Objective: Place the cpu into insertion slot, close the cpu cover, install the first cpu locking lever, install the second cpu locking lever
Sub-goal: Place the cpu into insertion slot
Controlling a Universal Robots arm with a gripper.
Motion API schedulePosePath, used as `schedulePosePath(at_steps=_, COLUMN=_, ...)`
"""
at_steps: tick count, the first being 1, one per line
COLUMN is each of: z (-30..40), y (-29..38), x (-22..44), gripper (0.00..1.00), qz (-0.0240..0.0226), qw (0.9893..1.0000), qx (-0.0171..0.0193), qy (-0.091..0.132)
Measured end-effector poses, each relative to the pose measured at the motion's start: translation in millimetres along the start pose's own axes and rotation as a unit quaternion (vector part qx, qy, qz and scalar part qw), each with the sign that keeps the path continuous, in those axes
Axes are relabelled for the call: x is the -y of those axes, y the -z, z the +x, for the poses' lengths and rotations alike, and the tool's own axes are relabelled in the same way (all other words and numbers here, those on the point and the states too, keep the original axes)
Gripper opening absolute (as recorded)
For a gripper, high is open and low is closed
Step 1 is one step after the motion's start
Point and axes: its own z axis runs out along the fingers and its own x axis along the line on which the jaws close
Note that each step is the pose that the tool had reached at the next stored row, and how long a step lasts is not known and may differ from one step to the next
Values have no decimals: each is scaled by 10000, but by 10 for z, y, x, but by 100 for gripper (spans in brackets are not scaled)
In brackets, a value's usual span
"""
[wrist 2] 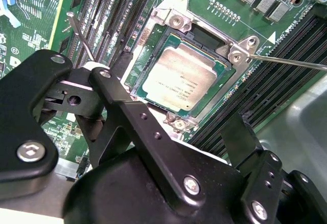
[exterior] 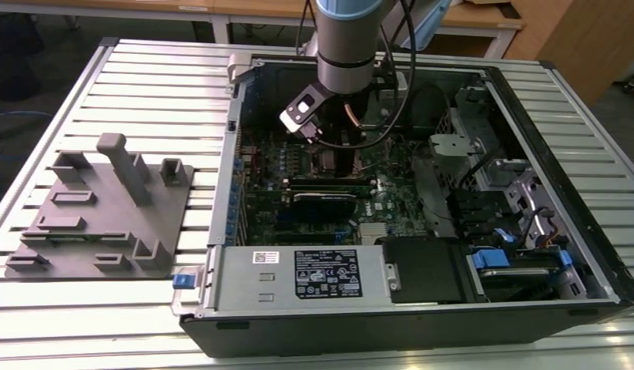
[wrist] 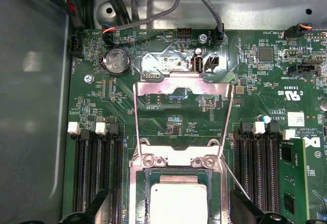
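The cpu (wrist 2: pixel 179 78) lies flat in the insertion slot (wrist 2: pixel 153 40), silver face up with its green edge showing; it also appears in the first wrist view (wrist: pixel 179 203). The cpu cover (wrist: pixel 184 87) stands swung up from its hinge (wrist: pixel 176 160), so the board shows through its cut-out middle. Two thin wire locking levers (wrist 2: pixel 286 61) (wrist 2: pixel 79 32) stick out on either side of the socket, unlatched. My gripper (wrist 2: pixel 179 98) (wrist: pixel 168 208) hovers open just above the socket, one black finger (wrist 2: pixel 120 73) on each side of the chip, holding nothing. In the exterior view the gripper (exterior: pixel 332 146) reaches down into the computer case.
Long black memory slots (wrist: pixel 94 173) (wrist: pixel 260 168) flank the socket. A coin battery (wrist: pixel 116 61) and cables (wrist: pixel 204 9) lie beyond the cover. The case wall (exterior: pixel 543 139), grey power-supply box (exterior: pixel 296 274) and drive cage (exterior: pixel 481 177) ring the board. A grey fixture plate (exterior: pixel 101 208) sits outside.
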Motion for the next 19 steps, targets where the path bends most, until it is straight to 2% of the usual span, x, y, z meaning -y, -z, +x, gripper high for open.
schedulePosePath(at_steps=14, z=0, y=1, x=-2, gripper=99, qz=0, qw=10000, qx=0, qy=1)
schedulePosePath(at_steps=16, z=-2, y=4, x=-1, gripper=98, qz=2, qw=10000, qx=5, qy=1)
schedulePosePath(at_steps=17, z=-1, y=3, x=-1, gripper=92, qz=1, qw=10000, qx=3, qy=0)
schedulePosePath(at_steps=19, z=0, y=1, x=-2, gripper=92, qz=-1, qw=10000, qx=1, qy=0)
